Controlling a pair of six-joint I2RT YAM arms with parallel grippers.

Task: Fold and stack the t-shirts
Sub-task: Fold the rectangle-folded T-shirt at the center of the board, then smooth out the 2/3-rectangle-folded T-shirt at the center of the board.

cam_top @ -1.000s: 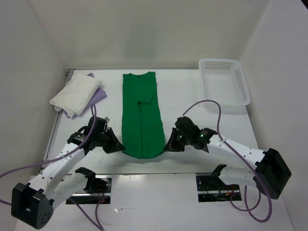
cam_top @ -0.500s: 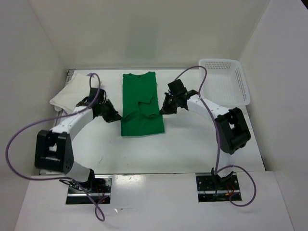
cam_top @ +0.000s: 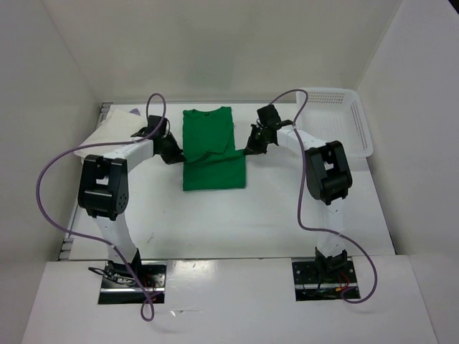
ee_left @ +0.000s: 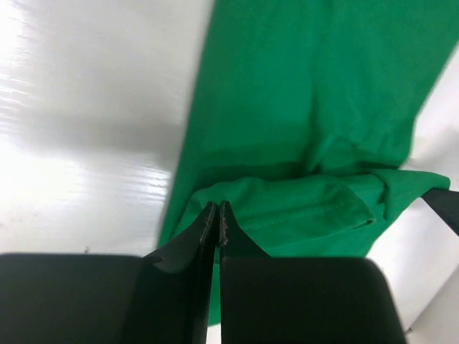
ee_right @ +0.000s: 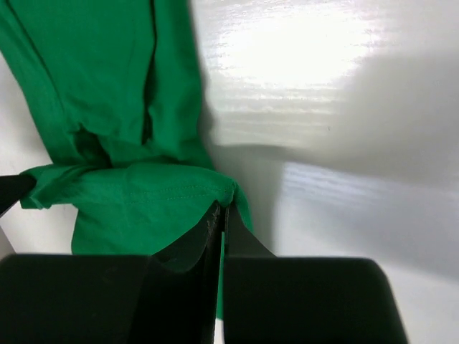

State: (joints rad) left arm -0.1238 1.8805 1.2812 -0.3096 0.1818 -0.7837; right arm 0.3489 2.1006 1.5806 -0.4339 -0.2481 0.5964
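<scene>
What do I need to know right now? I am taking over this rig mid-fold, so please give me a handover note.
Left gripper: shut on one hem corner of the green t-shirt.
Right gripper: shut on the other hem corner.
Things: green t-shirt mid-table, collar at the far side; white t-shirt at far left, partly behind the left arm.
Done: green t-shirt narrowed lengthwise, hem raised over its middle.
Left: probably lay the hem down, release, then stack it with the others.

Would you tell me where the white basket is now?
In the top view, the white basket sits at the far right, right of the right claw and green t-shirt.
</scene>
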